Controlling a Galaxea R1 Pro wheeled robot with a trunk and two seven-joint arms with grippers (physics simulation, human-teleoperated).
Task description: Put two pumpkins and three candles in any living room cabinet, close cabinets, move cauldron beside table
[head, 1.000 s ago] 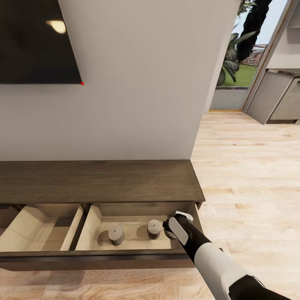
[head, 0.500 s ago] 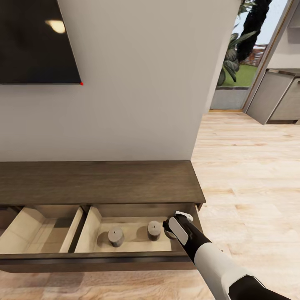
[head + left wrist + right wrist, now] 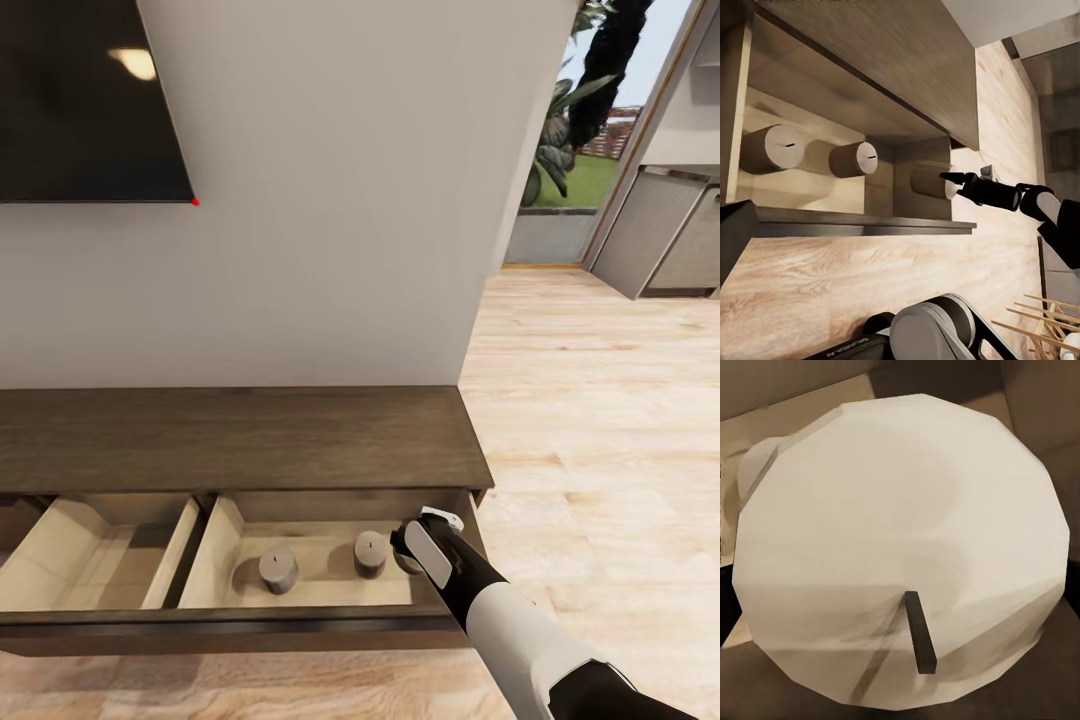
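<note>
The dark wood cabinet (image 3: 240, 435) has two drawers pulled out. In the right drawer (image 3: 300, 600) two grey candles stand upright, one (image 3: 278, 567) to the left of the other (image 3: 370, 553). My right gripper (image 3: 405, 548) reaches down into that drawer's right end and is shut on a third candle (image 3: 930, 182), whose flat top and wick (image 3: 900, 510) sit very close in the right wrist view. My left gripper (image 3: 900, 240) hangs open outside the drawer front, its fingers (image 3: 736, 232) at the picture's edges. No pumpkins or cauldron are in view.
The left drawer (image 3: 80, 560) stands open with a pale interior. A dark TV (image 3: 90, 100) hangs on the white wall above the cabinet. Wood floor (image 3: 600, 420) runs to the right toward a glass door and grey kitchen units (image 3: 670, 240).
The head view has shifted very slightly; the right arm and the candles have not visibly moved.
</note>
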